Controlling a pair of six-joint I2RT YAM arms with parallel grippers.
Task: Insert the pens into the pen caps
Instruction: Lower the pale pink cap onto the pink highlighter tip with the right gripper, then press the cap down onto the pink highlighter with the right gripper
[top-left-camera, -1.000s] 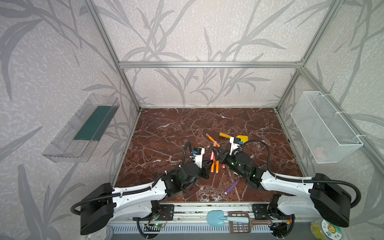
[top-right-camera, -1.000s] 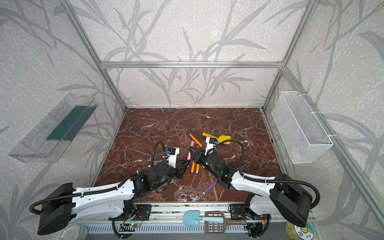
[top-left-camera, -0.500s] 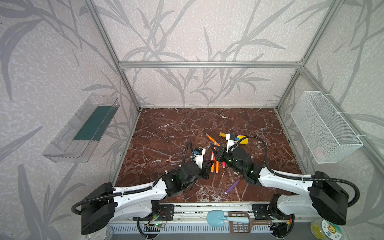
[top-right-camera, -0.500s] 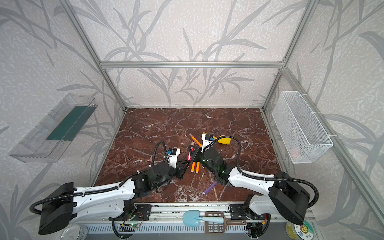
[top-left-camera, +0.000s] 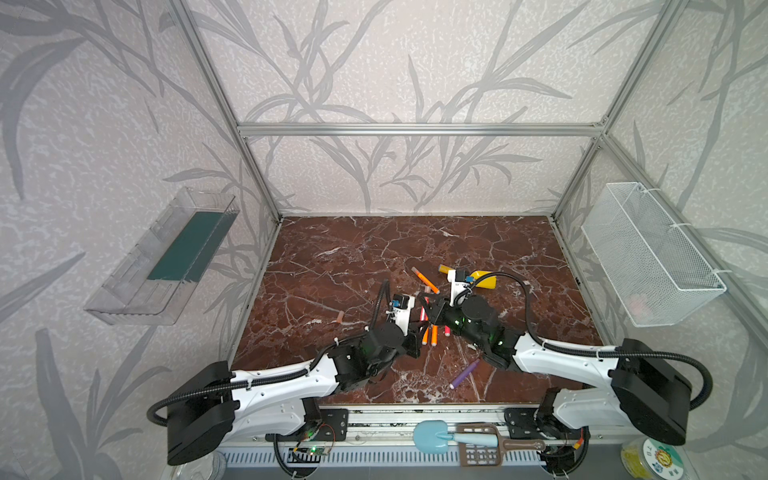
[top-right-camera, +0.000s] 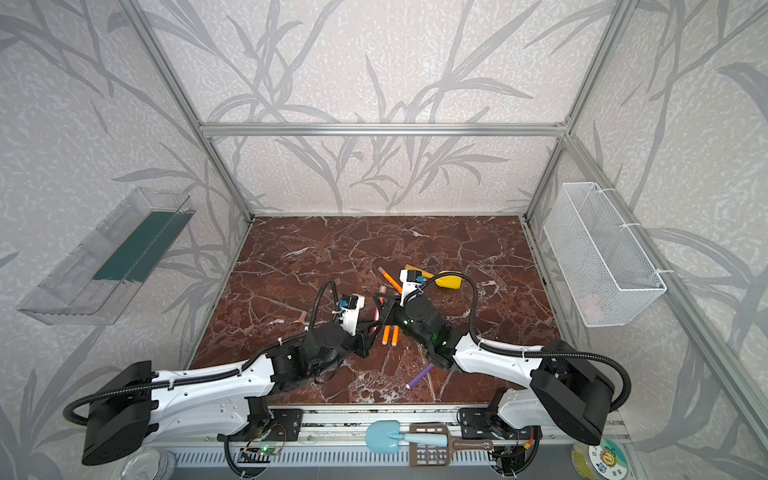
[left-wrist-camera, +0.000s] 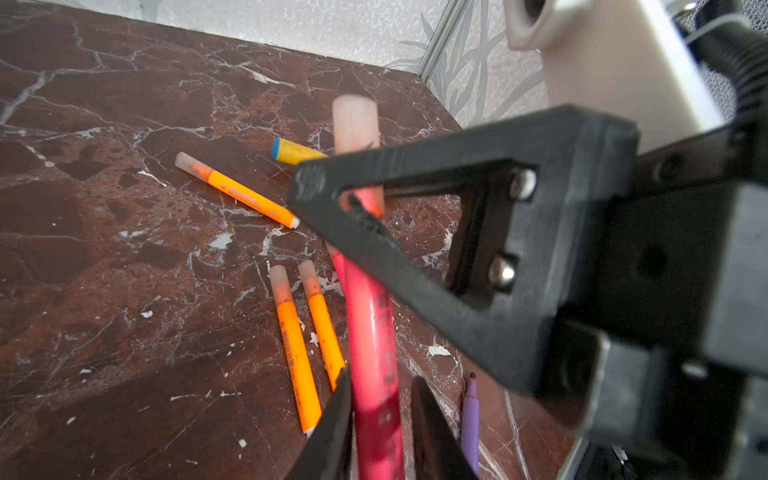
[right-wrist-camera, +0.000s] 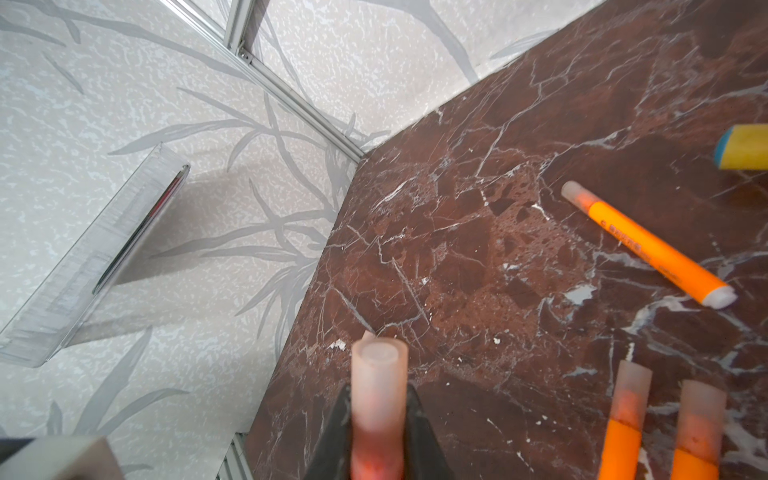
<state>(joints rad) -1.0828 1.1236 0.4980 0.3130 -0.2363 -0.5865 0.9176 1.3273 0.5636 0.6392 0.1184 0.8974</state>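
Observation:
A red-pink pen (left-wrist-camera: 370, 332) with a pen cap (left-wrist-camera: 355, 124) on its tip hangs between both grippers above the marble floor, in both top views (top-left-camera: 424, 316) (top-right-camera: 377, 322). My right gripper (right-wrist-camera: 378, 390) is shut on the pen cap (right-wrist-camera: 378, 370). My left gripper (left-wrist-camera: 380, 378) is open around the barrel; one finger touches it, the other stands off. Three orange pens (left-wrist-camera: 237, 191) (left-wrist-camera: 295, 349) (left-wrist-camera: 322, 328) lie capped. A purple pen (top-left-camera: 464, 373) lies uncapped. One loose pen cap (top-left-camera: 340, 318) lies at the left.
A yellow toy scoop (top-left-camera: 484, 279) lies behind the right arm. Another red-pink pen (top-left-camera: 447, 330) lies by the orange pair. A wire basket (top-left-camera: 648, 257) hangs on the right wall and a clear tray (top-left-camera: 162, 257) on the left wall. A blue scoop (top-left-camera: 432, 434) rests on the front rail.
My right gripper moved in toward the left one and shut on the capped end of the red-pink pen. My left jaws have eased apart around the barrel.

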